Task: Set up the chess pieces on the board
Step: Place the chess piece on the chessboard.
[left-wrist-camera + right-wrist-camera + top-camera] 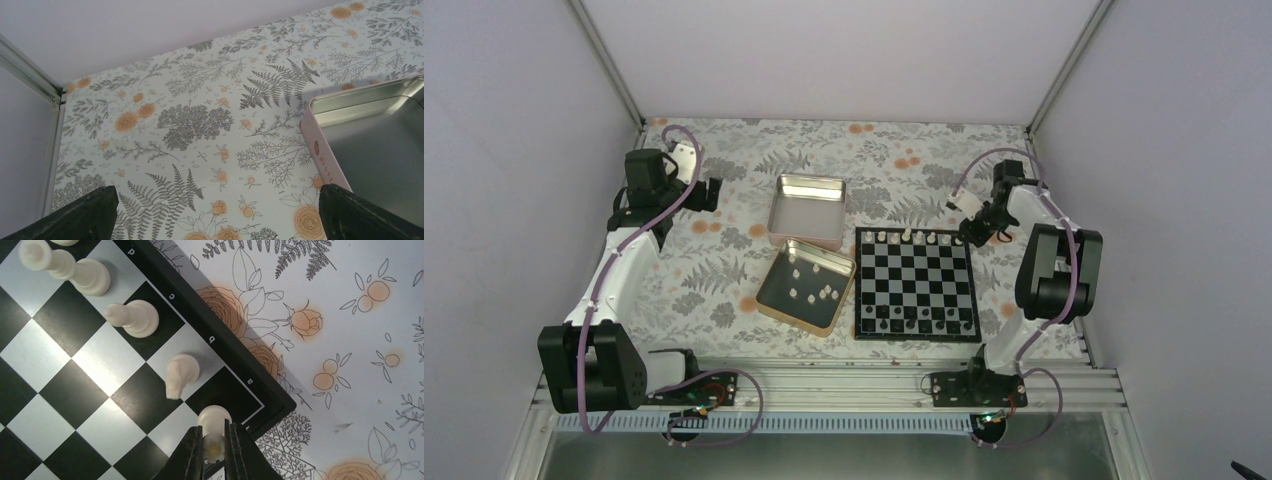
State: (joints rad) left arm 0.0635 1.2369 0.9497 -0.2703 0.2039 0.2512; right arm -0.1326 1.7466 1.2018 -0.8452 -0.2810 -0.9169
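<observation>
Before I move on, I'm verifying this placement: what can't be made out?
Right wrist: right hand hides part of the top of the white piece; contact with the board unclear.
Top: loose pieces in the tin too small to identify.
Left wrist: second tin cut off at right edge.

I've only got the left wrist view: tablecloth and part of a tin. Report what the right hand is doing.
Observer: The right hand is shut on a cream-white piece at the corner square by the "a" mark on the board.
Operator: Tell me what stands beside it.
Observer: A white knight is on the next square along that edge row.
Operator: Give me the leftover stock.
Observer: Several loose white pieces lie in the near tin, just left of the board.
</observation>
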